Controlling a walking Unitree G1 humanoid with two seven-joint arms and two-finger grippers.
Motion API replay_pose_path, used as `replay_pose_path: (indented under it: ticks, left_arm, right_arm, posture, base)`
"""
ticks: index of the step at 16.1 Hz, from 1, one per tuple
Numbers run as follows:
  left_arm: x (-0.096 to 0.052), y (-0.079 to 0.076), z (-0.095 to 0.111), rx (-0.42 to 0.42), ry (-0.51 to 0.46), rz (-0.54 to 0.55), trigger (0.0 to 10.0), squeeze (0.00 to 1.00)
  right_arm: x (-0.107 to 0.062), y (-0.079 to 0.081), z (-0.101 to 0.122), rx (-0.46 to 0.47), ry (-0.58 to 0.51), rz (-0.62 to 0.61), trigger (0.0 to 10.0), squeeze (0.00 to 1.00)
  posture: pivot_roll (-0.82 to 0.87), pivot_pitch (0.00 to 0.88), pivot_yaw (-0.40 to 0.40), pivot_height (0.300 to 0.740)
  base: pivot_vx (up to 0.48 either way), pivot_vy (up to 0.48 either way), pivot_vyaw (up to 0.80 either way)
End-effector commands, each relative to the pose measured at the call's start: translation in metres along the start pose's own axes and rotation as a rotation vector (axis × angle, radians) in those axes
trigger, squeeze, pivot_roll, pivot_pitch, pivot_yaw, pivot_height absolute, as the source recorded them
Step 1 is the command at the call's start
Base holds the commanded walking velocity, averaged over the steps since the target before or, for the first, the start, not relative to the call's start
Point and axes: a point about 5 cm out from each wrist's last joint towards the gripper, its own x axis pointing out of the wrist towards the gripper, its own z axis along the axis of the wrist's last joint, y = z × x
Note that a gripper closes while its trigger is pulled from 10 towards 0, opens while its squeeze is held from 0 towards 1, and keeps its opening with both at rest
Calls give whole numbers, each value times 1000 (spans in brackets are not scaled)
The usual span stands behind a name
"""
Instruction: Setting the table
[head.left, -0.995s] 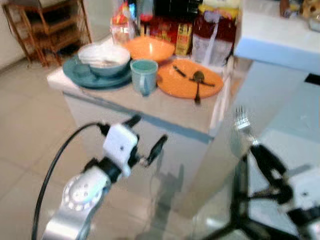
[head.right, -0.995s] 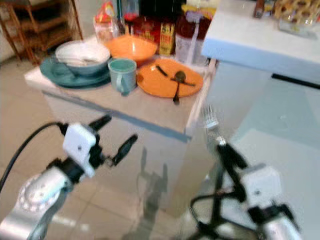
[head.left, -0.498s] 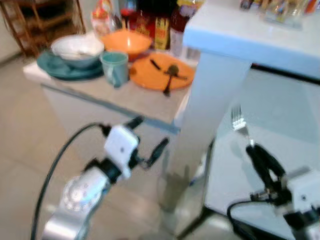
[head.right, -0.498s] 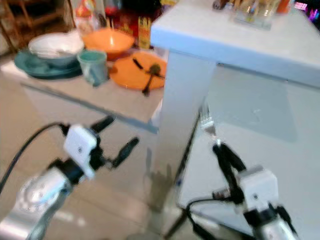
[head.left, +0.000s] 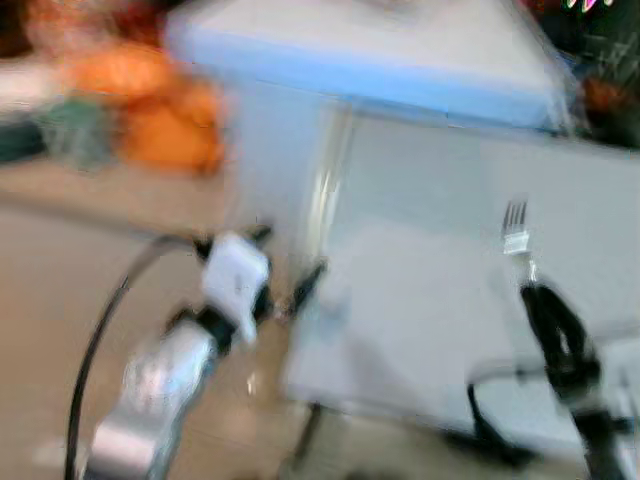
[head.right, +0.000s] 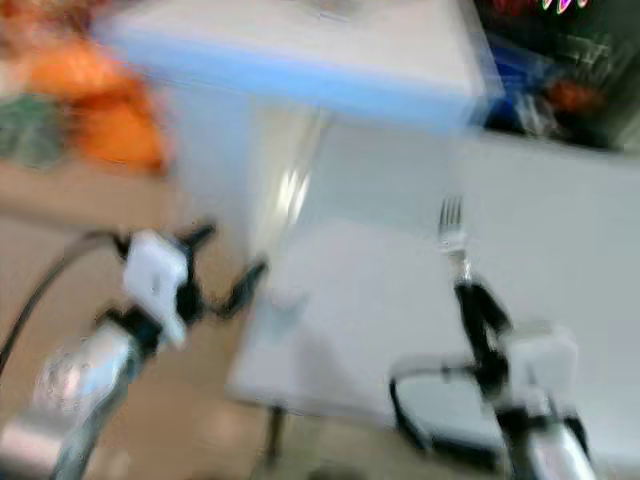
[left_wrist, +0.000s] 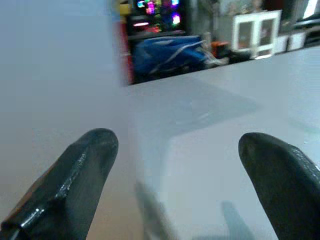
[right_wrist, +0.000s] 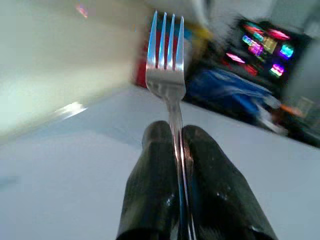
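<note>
My right gripper (head.left: 535, 297) is shut on a silver fork (head.left: 516, 231), whose tines point up and away over a white table top (head.left: 420, 290). In the right wrist view the fork (right_wrist: 167, 70) stands up between the two closed black fingers (right_wrist: 150, 180). My left gripper (head.left: 290, 265) is open and holds nothing, out in front at the left near the white table's corner. In the left wrist view its two fingers (left_wrist: 82, 165) stand wide apart with the white surface beyond them. Orange dishes (head.left: 170, 125) are a blur at the far left.
A tall white counter (head.left: 370, 60) with a pale blue edge rises behind the low white table. Dark clutter and coloured lights (head.right: 560, 60) lie at the far right. Tan tiled floor (head.left: 60, 300) spreads on the left. The eye views are blurred.
The camera has swung right: the side table with the orange dishes slid off to the left and the white table now lies ahead. The fork stays in my right gripper.
</note>
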Motion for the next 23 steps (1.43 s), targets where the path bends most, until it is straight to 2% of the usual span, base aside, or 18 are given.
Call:
replay_pose_path:
  ticks: [1, 7, 8, 9, 10, 14, 19, 21, 23]
  left_arm:
    - [2, -3, 3, 1, -8, -8, 10000, 0]
    - [7, 3, 5, 16, -7, 47, 10000, 0]
    - [9, 4, 5, 17, -12, 58, 10000, 0]
    - [14, 8, 2, 19, -1, 91, 10000, 0]
    - [17, 11, 1, 12, -1, 113, 10000, 0]
    - [22, 11, 2, 23, 2, 121, 10000, 0]
    - [28, 6, 0, 20, 3, 110, 10000, 0]
    - [32, 4, 2, 28, -5, 94, 10000, 0]
    - [35, 3, 3, 31, -12, 88, 10000, 0]
  right_arm:
    - [2, -3, 3, -10, -13, -8, 10000, 0]
    - [16, -3, 7, 92, -11, -73, 10000, 0]
    - [21, -6, 8, 112, -24, -113, 10000, 0]
    - [26, -9, 0, 155, 35, -214, 10000, 0]
    - [33, -11, -6, 154, 69, -269, 10000, 0]
    - [55, -7, -12, 124, 144, -199, 10000, 0]
    - [59, -7, -23, 58, 290, -117, 10000, 0]
    - [67, -12, -16, 61, 257, -149, 10000, 0]
    - [73, -9, -11, 52, 246, -124, 10000, 0]
  posture:
    - [9, 71, -42, 740]
    - [7, 73, -39, 740]
    - [7, 73, -39, 740]
    - [6, 74, -38, 740]
    - [0, 68, -29, 740]
    - [7, 57, -35, 740]
    - [-8, 42, -21, 740]
    - [-11, 38, -14, 740]
    - [-8, 33, -15, 740]
  base:
    - [0, -371, -800]
    - [0, -372, -133]
    - [0, -371, 0]
    - [0, -371, 0]
    - [0, -375, 0]
    - [0, -370, 0]
    - [0, -370, 0]
    - [0, -369, 0]
    - [0, -375, 0]
